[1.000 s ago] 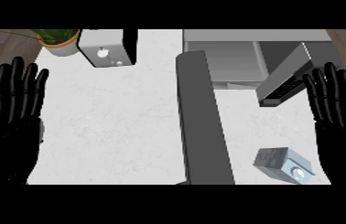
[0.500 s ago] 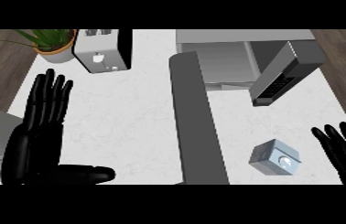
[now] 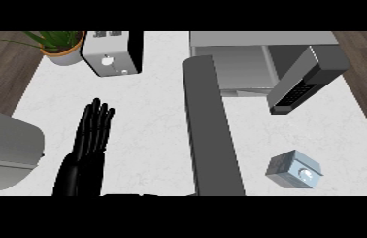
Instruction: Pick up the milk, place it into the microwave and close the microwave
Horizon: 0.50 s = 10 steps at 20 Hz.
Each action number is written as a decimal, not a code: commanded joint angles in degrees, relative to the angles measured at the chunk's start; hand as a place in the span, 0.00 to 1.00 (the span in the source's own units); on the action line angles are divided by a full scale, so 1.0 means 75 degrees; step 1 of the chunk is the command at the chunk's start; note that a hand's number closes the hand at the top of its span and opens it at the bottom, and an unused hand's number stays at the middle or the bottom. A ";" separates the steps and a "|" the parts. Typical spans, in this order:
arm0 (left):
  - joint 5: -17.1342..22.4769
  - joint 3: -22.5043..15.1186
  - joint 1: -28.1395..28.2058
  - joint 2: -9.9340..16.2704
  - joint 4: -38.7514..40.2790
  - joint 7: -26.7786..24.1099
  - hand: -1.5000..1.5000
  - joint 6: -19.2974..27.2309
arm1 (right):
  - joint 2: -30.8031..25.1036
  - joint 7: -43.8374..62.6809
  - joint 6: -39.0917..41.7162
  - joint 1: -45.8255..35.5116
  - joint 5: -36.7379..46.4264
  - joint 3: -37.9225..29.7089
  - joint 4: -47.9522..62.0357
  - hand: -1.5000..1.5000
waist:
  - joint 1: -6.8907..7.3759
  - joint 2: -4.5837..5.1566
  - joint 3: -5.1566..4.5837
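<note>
1. The left hand (image 3: 90, 140), fingers straight and pressed together, now lies over the worktop (image 3: 150, 110) left of centre; half a second ago it sat nearer the left edge.
2. The right hand, visible low on the right half a second ago, has left the view; the state of its fingers cannot be told.
3. The milk (image 3: 294, 169), a grey carton, stands untouched on the worktop at lower right, well apart from the left hand. The pick-up appears not yet begun.
4. The microwave (image 3: 237, 69) sits at upper centre, its door (image 3: 307, 79) swung open on the left, cavity exposed.
5. The door, a dark grey bar (image 3: 209, 130), runs down the worktop between the left hand and the milk.
6. A toaster (image 3: 111, 52) and potted plant (image 3: 61, 45) occupy the upper left, clear of the route.
</note>
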 commanded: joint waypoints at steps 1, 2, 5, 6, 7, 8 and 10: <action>-0.0227 -0.0887 0.0406 -0.0023 0.0163 -0.0478 0.00 0.0525 | 0.0035 -0.1165 0.1185 -0.0305 0.0469 -0.0494 0.1275 0.00 | 0.0112 0.0014 -0.0001; -0.0115 -0.0941 0.0385 -0.0023 0.0741 -0.1073 0.00 0.0618 | 0.0306 -0.1353 0.1301 0.0164 0.0912 -0.0292 0.0837 0.00 | 0.0047 0.0009 -0.0004; -0.0308 -0.1530 0.0215 -0.0023 0.0656 -0.0688 0.00 0.1320 | 0.0339 -0.1654 0.1334 0.0276 0.1196 -0.0408 0.0952 0.00 | 0.0038 0.0005 0.0000; -0.0475 -0.1897 0.0797 -0.0023 0.0737 -0.1286 0.00 0.1485 | 0.0515 -0.1650 0.1158 0.0214 0.1376 -0.0197 0.1156 0.00 | 0.0080 -0.0004 0.0001; -0.0361 -0.1534 -0.0068 -0.0023 0.0879 -0.0811 0.00 0.1552 | 0.0213 -0.1911 0.1263 -0.0197 0.1572 -0.0384 0.1643 0.00 | 0.0057 0.0012 0.0007; -0.0585 -0.1892 0.0168 -0.0023 0.0379 -0.0469 0.00 0.1616 | 0.0396 -0.1939 0.1003 -0.0322 0.1735 -0.0205 0.1665 0.00 | 0.0099 0.0002 0.0010; -0.0041 -0.1381 0.0523 0.0066 0.0713 -0.1224 0.00 0.1146 | 0.0318 -0.2413 0.1020 -0.0233 0.1830 -0.0417 0.2009 0.00 | 0.0092 0.0004 0.0003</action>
